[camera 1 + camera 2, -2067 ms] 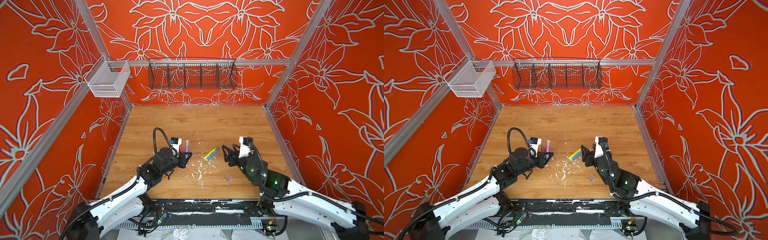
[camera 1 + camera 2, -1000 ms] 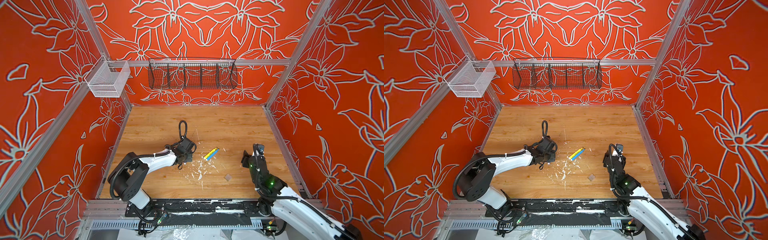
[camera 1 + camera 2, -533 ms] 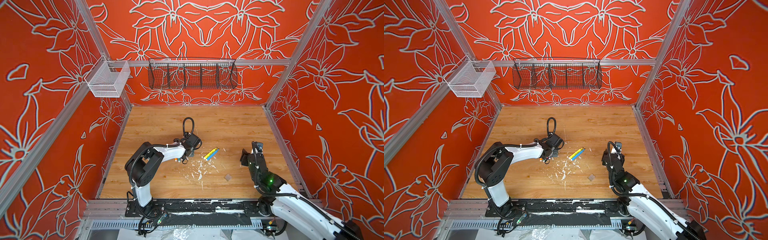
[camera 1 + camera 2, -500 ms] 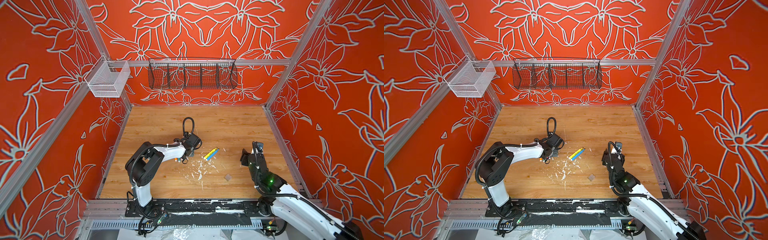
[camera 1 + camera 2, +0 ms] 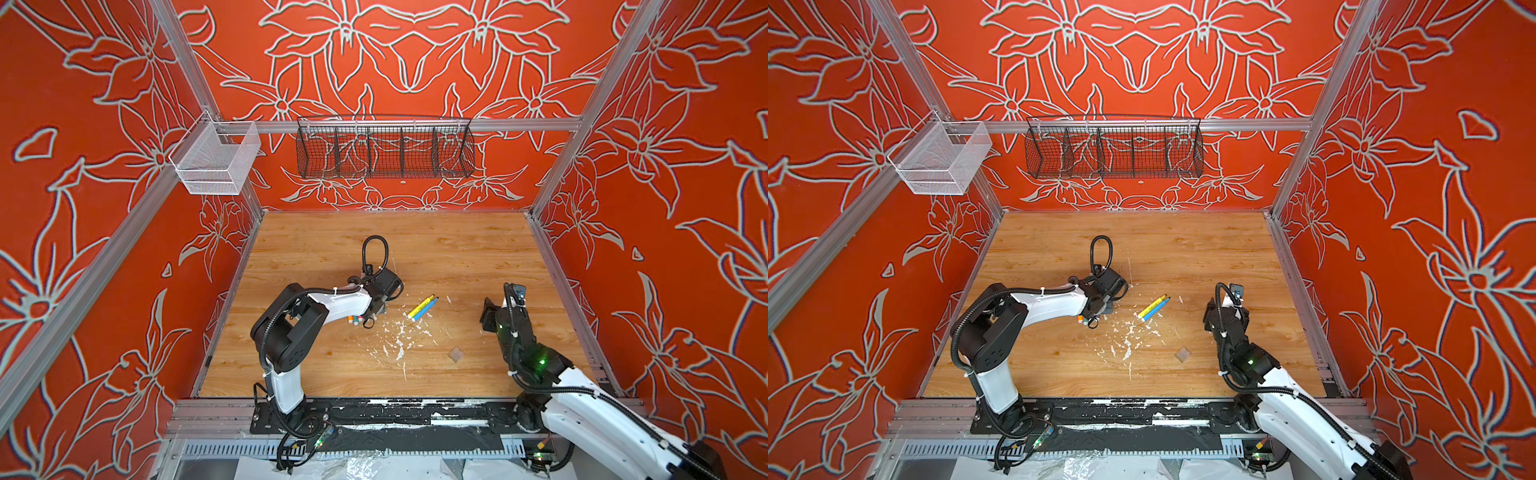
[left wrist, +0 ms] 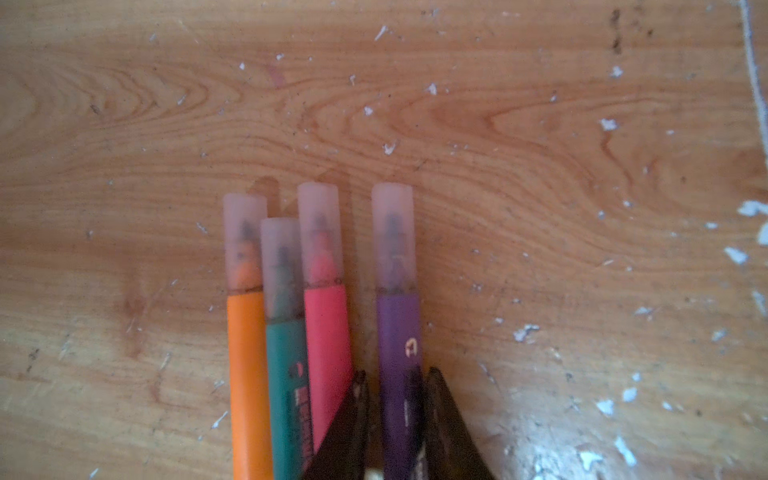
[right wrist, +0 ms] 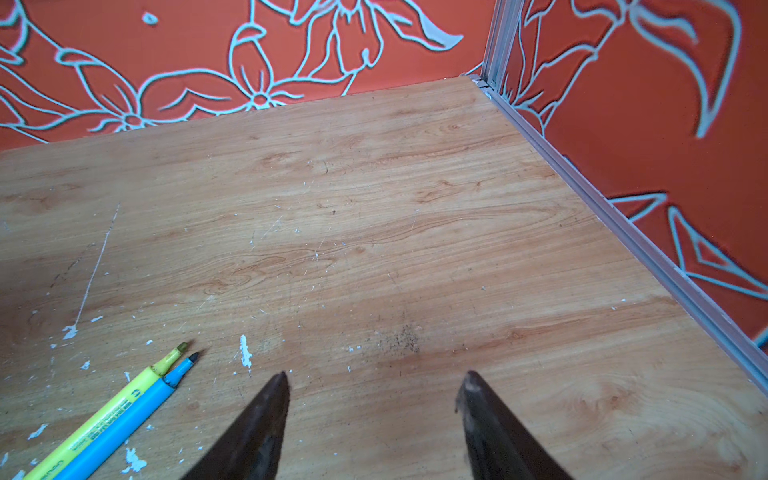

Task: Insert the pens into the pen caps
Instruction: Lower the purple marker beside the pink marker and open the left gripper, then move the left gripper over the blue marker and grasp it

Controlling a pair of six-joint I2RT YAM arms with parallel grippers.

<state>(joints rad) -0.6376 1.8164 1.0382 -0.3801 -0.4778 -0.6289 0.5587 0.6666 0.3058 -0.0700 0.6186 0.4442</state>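
In the left wrist view, four pens lie side by side on the wood: orange (image 6: 245,374), green (image 6: 286,374), pink-red (image 6: 326,353) and purple (image 6: 397,332). Each carries a clear pen cap, such as the purple one's (image 6: 392,237). My left gripper (image 6: 397,374) straddles the purple pen, jaws slightly open with a thin gap on one side. In both top views the left arm hides most of these pens (image 5: 355,319). A yellow pen (image 5: 419,306) and a blue pen (image 5: 424,311) lie uncapped mid-table. My right gripper (image 7: 374,376) hangs open over bare wood right of them.
White paint flecks (image 5: 395,336) are scattered in front of the pens. A small tan translucent piece (image 5: 456,354) lies near the front right; I cannot tell what it is. A wire basket (image 5: 384,151) and a white mesh bin (image 5: 212,166) hang on the walls.
The left arm has reached to the middle and brought the purple pen down beside the other three; its jaws have eased apart. The right arm drew back to the right, then stayed still.
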